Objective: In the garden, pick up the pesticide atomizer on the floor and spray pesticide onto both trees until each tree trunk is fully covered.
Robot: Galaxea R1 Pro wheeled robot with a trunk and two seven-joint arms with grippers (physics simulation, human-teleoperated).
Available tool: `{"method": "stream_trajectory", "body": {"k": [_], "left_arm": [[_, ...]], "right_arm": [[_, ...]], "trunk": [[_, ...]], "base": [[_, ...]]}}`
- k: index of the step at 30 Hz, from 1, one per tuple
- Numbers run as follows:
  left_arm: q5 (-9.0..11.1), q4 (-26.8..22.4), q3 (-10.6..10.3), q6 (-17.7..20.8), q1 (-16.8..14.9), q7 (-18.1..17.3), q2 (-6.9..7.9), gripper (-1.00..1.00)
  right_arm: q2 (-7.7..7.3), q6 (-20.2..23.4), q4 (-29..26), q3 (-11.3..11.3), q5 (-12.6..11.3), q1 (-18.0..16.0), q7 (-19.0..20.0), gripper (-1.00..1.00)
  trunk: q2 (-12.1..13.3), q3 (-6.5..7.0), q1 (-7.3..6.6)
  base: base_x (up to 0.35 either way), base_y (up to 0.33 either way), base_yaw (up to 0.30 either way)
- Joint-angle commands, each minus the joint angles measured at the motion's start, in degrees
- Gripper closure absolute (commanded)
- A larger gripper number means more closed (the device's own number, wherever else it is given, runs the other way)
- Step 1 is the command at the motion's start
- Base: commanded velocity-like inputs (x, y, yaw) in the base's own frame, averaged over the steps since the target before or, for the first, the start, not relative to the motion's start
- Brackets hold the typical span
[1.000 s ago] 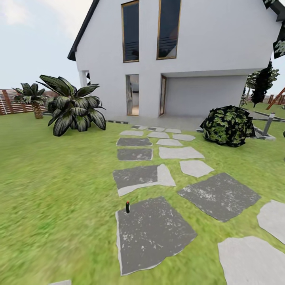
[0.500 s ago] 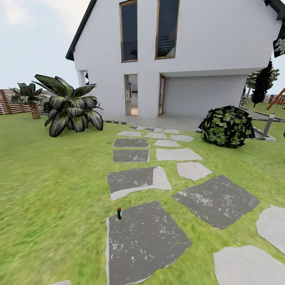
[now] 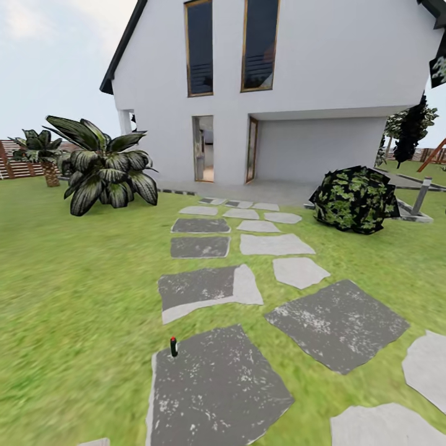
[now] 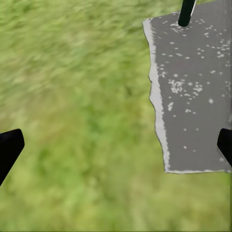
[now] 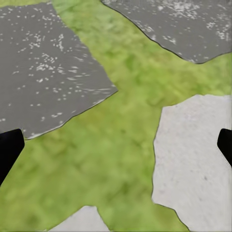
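Pesticide atomizer (image 3: 173, 347) lower, nearer than before

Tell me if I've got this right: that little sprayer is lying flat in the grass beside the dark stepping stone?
Not quite: the sprayer stands upright, as the head view shows. It is on the dark stepping stone.

You only got the dark green lower stem of the small pesticide atomizer (image 4: 186, 13), top cropped; black gripper fingertips (image 4: 8, 150) were cropped too.
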Motion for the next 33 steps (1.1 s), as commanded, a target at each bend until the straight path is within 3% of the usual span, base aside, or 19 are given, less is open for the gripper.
{"method": "stream_trajectory", "body": {"k": [1, 33], "left_arm": [[0.0, 0.0, 0.0, 0.0, 0.0, 0.0, -0.01, -1.0], [0.0, 0.0, 0.01, -0.11, 0.01, 0.0, -0.07, -1.0]], "right_arm": [[-0.01, 0.0, 0.01, 0.0, 0.01, 0.0, 0.0, -1.0], [-0.02, 0.0, -0.13, -0.08, -0.05, 0.0, -0.09, -1.0]], "trunk": [[0.0, 0.0, 0.0], [0.0, 0.0, 0.0]], "base": [[0.33, -0.029, 0.0], [0.339, -0.001, 0.0]]}}
